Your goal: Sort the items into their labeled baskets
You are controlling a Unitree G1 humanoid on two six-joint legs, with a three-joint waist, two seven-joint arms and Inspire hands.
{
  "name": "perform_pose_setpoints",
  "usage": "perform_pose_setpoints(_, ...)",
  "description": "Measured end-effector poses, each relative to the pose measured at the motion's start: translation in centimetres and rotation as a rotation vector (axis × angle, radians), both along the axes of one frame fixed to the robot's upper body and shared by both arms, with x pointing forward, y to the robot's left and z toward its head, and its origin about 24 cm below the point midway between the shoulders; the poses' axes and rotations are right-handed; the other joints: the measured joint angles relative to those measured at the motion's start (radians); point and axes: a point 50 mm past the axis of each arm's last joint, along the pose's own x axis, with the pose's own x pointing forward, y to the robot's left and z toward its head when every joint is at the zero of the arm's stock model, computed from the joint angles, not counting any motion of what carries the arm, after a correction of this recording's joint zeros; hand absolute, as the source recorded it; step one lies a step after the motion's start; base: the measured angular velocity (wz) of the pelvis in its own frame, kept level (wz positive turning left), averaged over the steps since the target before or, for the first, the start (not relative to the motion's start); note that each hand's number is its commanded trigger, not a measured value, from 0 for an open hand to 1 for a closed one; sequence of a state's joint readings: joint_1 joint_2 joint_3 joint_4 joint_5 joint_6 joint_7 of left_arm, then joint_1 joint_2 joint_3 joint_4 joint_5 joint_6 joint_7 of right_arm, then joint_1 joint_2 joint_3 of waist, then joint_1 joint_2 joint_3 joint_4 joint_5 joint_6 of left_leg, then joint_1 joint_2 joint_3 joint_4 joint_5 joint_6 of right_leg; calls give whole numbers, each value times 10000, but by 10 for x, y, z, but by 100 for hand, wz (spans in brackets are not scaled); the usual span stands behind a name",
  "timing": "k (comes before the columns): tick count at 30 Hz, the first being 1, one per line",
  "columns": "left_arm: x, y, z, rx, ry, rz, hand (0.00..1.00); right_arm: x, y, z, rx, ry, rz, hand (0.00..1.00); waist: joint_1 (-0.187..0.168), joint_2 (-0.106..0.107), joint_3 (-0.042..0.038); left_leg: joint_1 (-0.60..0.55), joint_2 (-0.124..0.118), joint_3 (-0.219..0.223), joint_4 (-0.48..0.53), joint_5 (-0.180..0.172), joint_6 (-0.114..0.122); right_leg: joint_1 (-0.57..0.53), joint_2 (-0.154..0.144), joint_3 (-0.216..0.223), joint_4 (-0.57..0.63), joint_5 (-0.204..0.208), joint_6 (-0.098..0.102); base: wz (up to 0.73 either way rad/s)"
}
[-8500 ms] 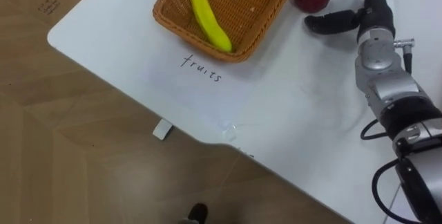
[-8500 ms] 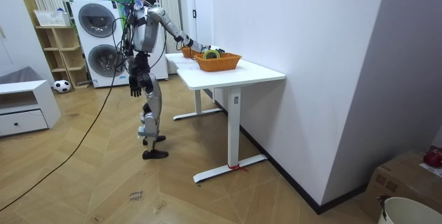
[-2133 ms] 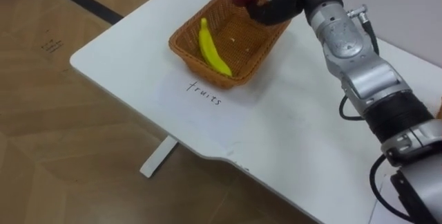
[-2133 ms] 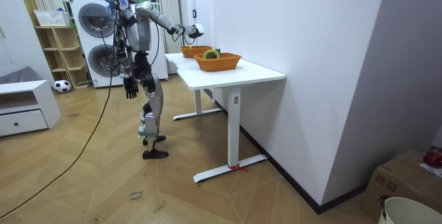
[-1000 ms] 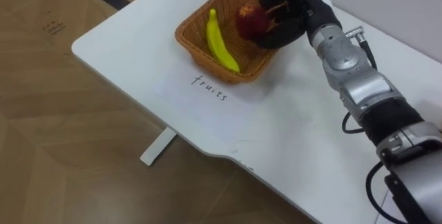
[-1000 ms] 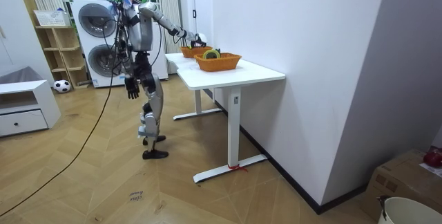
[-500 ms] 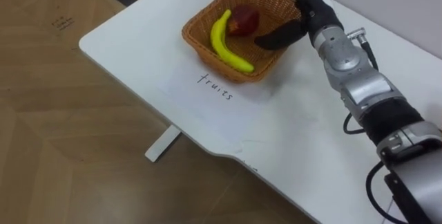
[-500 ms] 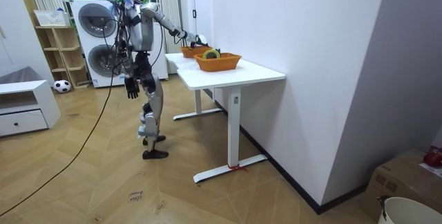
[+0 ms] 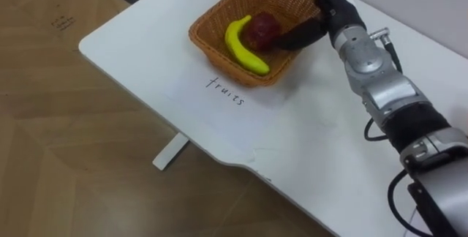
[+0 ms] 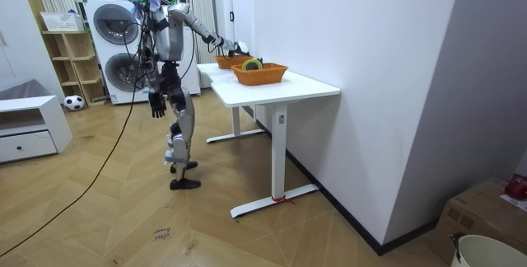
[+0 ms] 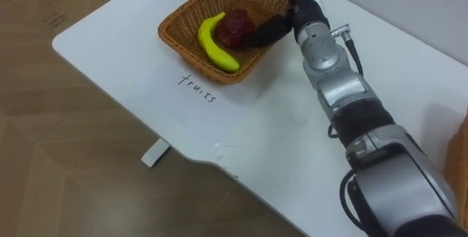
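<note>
While apple (image 9: 263,26) sits in fruit basket (image 9: 218,56) against banana (image 9: 243,48), right hand (image 9: 331,9) hovers spread over rim, holding nothing. Apple looks firm, smooth, fairly light; cup round widest part, avoid bruising squeeze.

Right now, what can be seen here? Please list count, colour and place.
Table: one, white, before the robot.
Fruit basket: one, brown wicker, on the table.
Banana: one, yellow, in the fruit basket.
Apple: one, dark red, in the fruit basket, beside the banana.
Second basket: one, brown wicker, on the table too.
Washing machines: two, white, stacked by the far wall.
Ball: one, black and white, on the floor.
Right robot hand: open, over the fruit basket's far rim.
Left robot hand: hanging at the robot's side.
</note>
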State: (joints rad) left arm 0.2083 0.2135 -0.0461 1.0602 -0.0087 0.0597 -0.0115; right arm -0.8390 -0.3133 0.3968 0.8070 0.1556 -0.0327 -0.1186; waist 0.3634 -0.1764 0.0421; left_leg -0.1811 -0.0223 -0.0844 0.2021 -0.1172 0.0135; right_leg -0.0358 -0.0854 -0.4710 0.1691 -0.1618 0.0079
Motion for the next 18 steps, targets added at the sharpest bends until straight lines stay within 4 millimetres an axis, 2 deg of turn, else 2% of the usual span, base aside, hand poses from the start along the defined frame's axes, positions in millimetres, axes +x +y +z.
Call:
perform_pose_setpoints(2, 0, 1, 0, 24, -38, 121, 0, 0, 1, 9, 82, -349, 112, 0, -74, -8, -6, 6, 3, 35, -1, 0, 0, -3, -1, 14, 1, 0, 0, 0)
perform_pose_setpoints(7, -1, 4, 1, 86, -79, 289, 0, 0, -4, 35, 823, -1243, 115, 0, -597, -11, -16, 188, -68, 18, 28, 0, 0, 202, -7, 43, -8, 1, 1, 1)
perform_pose_setpoints(13, 11, 6, 3, 170, -427, 341, 0, -4, -23, 69, 1150, -2595, -390, 0, -1006, 88, -76, 478, 15, 184, 7, -27, 19, 389, -14, 209, 14, 1, 1, -9)
perform_pose_setpoints(16, 8, 7, 3, 313, -463, 732, 0, -8, -27, 84, 1402, -3258, -557, 0, -1299, 299, -191, 746, 45, 390, -49, -39, 36, 566, -17, 391, 9, 11, 18, -19)
perform_pose_setpoints(18, 4, 8, 3, 477, -406, 830, 0, -11, -30, 96, 1572, -3789, -703, 0, -1563, 478, -301, 992, 75, 545, -91, -54, 50, 743, -12, 522, 22, 12, 21, -17)
